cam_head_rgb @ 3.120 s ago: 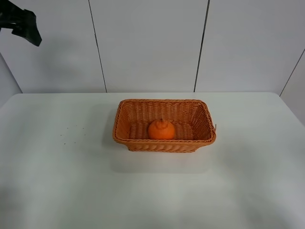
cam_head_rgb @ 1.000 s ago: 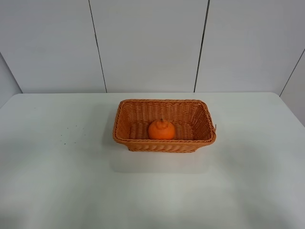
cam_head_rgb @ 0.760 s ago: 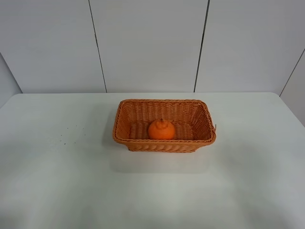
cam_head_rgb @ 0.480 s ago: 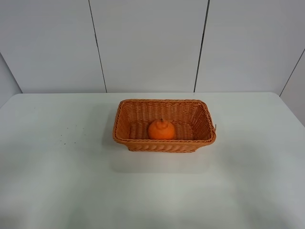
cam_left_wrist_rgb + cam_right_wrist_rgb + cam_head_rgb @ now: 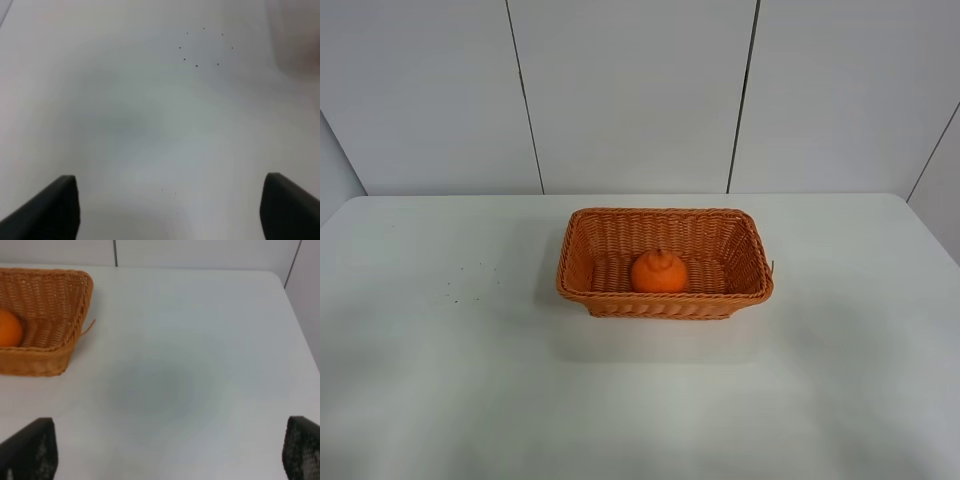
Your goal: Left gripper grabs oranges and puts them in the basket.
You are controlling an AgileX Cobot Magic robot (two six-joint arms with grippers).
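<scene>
The orange (image 5: 658, 272) sits inside the basket (image 5: 663, 305), so the task looks done. The left gripper (image 5: 170, 210) hangs spread wide and empty over bare table (image 5: 125, 125); parking it clear of the basket seems best.

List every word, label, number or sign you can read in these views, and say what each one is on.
None: no readable text shows in any view. The woven orange-brown wicker basket, the round bright-orange fruit and the white table are unmarked; the table bears only small dark specks.
</scene>
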